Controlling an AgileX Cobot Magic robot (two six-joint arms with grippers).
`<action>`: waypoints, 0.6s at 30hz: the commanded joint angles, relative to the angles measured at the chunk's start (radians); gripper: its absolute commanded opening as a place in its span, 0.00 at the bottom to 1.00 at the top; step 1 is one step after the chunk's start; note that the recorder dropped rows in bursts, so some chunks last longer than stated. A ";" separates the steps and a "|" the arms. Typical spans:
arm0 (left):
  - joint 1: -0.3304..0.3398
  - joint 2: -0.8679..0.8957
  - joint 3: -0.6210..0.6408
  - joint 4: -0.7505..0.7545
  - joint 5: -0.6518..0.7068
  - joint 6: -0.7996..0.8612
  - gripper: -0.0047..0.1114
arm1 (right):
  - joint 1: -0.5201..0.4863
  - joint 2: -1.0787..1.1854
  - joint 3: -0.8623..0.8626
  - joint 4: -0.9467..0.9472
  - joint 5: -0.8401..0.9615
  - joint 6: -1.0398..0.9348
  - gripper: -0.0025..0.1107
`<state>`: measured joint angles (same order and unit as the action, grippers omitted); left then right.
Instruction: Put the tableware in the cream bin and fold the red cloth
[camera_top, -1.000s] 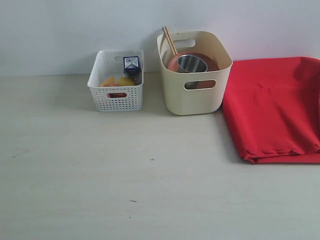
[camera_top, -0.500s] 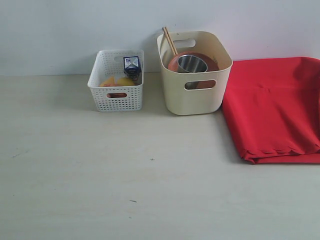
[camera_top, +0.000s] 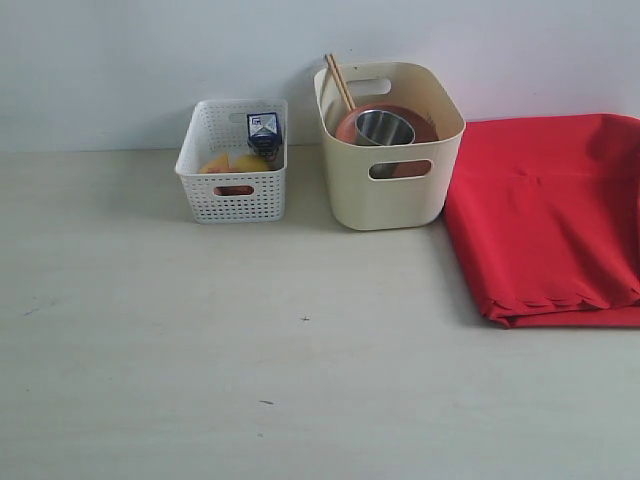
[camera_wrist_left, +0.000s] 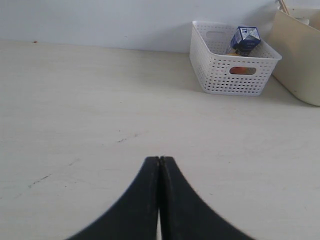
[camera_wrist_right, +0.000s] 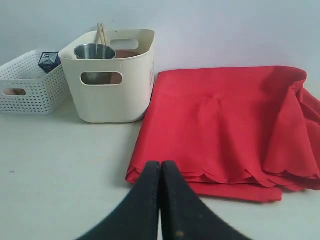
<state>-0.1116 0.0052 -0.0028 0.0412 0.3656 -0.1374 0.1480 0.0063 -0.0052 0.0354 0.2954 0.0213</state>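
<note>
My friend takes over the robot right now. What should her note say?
Left end effector: shut, empty. Right end effector: shut, empty, near the bright red fabric cloth.
Tall cream-yellow plastic bin holds a round steel cup, brown round plate and two long wooden chopsticks; anything deeper is hidden.
Done: cloth lies folded in layers beside the bin.
Left: seemingly nothing; no tableware shows outside the bin.

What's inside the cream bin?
Visible in the cream bin: a steel cup, part of a brown plate, and chopsticks poking above the rim. The bin's wall hides whatever lies lower down.
</note>
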 joint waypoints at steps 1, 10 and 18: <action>0.003 -0.005 0.003 0.002 -0.009 -0.003 0.04 | -0.004 -0.006 0.005 -0.041 -0.013 0.037 0.02; 0.003 -0.005 0.003 0.002 -0.009 -0.001 0.04 | -0.004 -0.006 0.005 -0.041 -0.013 0.034 0.02; 0.003 -0.005 0.003 0.002 -0.009 -0.001 0.04 | -0.004 -0.006 0.005 -0.041 -0.020 0.033 0.02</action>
<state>-0.1116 0.0052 -0.0028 0.0412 0.3656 -0.1374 0.1480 0.0063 -0.0052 0.0000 0.2920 0.0556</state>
